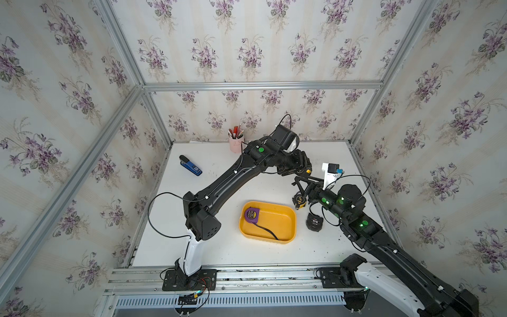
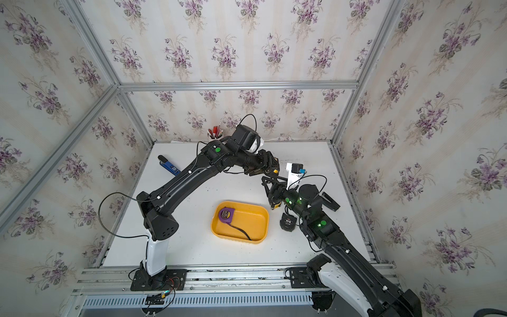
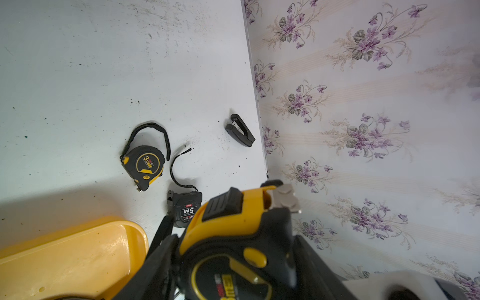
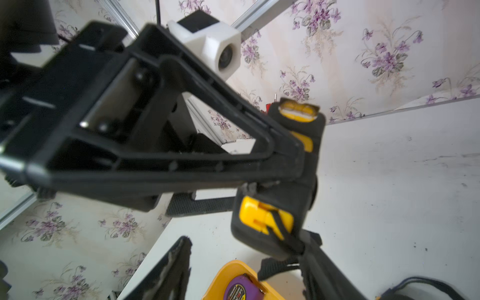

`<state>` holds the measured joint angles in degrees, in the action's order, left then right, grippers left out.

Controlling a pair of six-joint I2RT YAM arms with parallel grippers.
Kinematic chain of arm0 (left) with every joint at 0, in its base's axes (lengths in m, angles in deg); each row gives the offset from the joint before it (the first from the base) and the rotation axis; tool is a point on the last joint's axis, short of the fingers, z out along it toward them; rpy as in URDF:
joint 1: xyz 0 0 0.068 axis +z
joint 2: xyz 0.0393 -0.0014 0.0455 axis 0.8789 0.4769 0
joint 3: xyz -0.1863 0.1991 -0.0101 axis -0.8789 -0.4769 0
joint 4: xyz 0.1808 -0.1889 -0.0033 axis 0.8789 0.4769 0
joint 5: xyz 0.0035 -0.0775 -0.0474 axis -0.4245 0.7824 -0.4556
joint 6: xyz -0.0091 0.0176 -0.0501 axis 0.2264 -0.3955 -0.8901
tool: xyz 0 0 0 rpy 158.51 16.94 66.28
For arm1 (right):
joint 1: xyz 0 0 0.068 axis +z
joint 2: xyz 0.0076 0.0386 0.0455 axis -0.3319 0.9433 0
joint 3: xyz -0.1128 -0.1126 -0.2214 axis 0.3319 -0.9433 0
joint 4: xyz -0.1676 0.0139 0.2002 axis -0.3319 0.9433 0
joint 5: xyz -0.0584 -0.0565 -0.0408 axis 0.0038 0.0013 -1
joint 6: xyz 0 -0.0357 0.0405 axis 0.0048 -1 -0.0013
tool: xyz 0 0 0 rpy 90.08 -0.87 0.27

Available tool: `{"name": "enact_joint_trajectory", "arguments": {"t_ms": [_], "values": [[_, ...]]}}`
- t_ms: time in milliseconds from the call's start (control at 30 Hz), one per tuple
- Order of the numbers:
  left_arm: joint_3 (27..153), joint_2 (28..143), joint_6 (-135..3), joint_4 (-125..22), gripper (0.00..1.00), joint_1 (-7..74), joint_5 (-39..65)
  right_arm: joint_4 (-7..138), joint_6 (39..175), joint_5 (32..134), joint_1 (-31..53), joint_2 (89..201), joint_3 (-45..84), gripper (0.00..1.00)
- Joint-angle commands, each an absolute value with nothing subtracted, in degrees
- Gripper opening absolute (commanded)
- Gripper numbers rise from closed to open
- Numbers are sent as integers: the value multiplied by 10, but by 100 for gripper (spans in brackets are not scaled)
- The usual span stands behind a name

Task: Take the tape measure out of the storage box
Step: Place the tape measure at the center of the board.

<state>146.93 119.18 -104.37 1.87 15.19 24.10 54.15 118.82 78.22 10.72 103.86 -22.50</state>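
Observation:
The mustard-yellow storage box [image 1: 285, 219] [image 2: 255, 222] lies mid-table with a purple tape measure [image 1: 251, 214] [image 2: 226, 214] in its back left corner, black strap trailing across the floor. My left gripper [image 3: 233, 246] [image 1: 300, 168] is shut on a yellow-and-black tape measure [image 3: 233, 223] [image 4: 272, 226], held in the air behind and to the right of the box. Facing it from the right, my right gripper [image 4: 248, 241] [image 1: 297, 184] stands open. The held tape measure's lower end hangs between its fingertips, close to one finger [image 4: 319, 272], with a gap to the other.
Right of the box lie a yellow-and-black 3 m tape measure [image 3: 145, 165] [image 1: 299, 201] and a black 5 m one [image 3: 187, 209] [image 1: 315, 221]. A black stapler [image 3: 240, 130] is by the right wall, a blue stapler [image 1: 191, 165] at back left, a pink pen cup [image 1: 236, 142] at the back.

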Motion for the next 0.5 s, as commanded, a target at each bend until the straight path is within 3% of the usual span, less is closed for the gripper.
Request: {"name": "enact_joint_trajectory", "arguments": {"t_ms": [0,233,467], "values": [[1466,1183,-1050,-4,28,153,254,505,1169,741,109,1042,-219,66],[1441,1167,-1055,-17,28,151,256,486,1174,722,109,1061,-220,61],[1419,1157,-1055,-37,28,151,264,453,1181,716,109,1093,-217,45]]}}
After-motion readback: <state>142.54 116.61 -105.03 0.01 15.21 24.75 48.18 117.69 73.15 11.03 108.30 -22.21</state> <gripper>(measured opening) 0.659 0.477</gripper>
